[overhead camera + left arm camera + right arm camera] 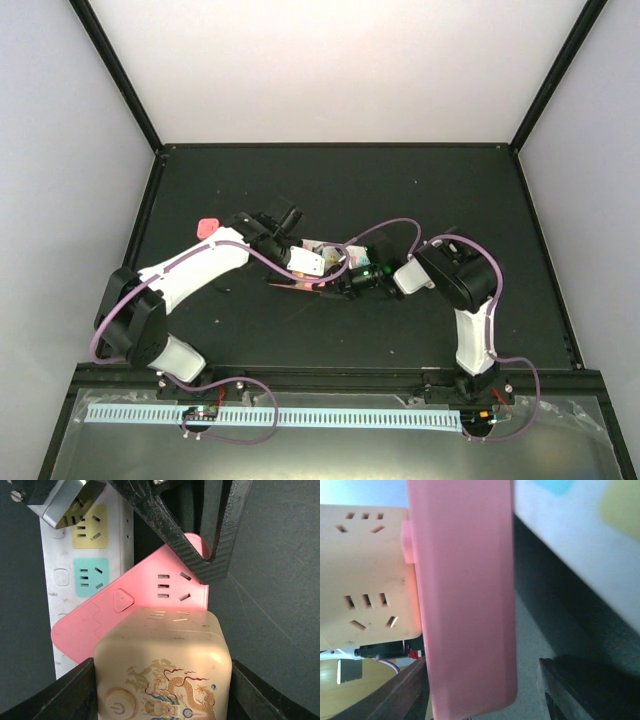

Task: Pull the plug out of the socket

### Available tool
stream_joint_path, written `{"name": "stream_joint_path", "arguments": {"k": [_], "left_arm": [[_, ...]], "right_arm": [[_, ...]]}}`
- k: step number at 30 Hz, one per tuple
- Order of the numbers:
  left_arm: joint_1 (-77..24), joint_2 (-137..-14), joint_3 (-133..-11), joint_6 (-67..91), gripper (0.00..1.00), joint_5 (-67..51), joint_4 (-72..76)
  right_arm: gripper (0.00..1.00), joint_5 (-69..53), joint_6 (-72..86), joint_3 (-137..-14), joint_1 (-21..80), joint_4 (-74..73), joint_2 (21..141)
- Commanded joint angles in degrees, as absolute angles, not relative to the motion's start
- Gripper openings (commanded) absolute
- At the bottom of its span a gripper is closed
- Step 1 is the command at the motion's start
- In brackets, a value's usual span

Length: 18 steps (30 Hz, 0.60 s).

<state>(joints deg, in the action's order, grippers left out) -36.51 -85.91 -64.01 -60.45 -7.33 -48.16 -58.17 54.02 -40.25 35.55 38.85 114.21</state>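
Note:
The plug is a cream cube adapter (165, 655) with a dragon print and a round power button. My left gripper (162, 690) is shut on its two sides. The cube sits plugged on a flat pink socket board (150, 595), which lies tilted across the long white power strip (55, 580) with yellow and teal outlets. My right gripper (482, 680) straddles the pink board (465, 605) edge-on. Its left finger is against the board and its right finger stands a little off it. In the top view both grippers meet at the strip (330, 248) in the table's middle.
A small pink object (207, 228) lies on the black table beyond my left forearm. Purple cables loop over both arms. The right gripper's black fingers (175, 530) reach over the far end of the pink board. White walls stand round the table.

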Motion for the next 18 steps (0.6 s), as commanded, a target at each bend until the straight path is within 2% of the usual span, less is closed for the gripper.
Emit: {"name": "stream_joint_path", "arguments": {"k": [1,5,12,15,18], "left_arm": [[-36.9,-86.84,-65.57,-60.28,0.34,-9.05,-46.76],[-36.9,-86.99,-65.56,-60.16,0.34,-9.21,-46.87],[-36.88,-87.26,-65.67,-60.06,0.34,-9.4,-46.85],[-36.88,-87.27,-65.65,-60.03,0.34,-9.49,-46.76],[-36.88,-87.23,-65.65,-59.94,0.34,-9.49,-46.8]], "right_arm": [[0.59,-55.39,53.75,-41.05,35.44,38.73,115.16],[0.59,-54.87,53.67,-40.56,35.27,39.82,114.7],[0.58,-52.73,59.98,-36.55,34.41,54.15,115.09],[0.54,-52.4,66.23,-34.98,34.45,63.71,116.7],[0.45,-52.08,66.95,-34.46,34.45,65.39,116.77]]}}
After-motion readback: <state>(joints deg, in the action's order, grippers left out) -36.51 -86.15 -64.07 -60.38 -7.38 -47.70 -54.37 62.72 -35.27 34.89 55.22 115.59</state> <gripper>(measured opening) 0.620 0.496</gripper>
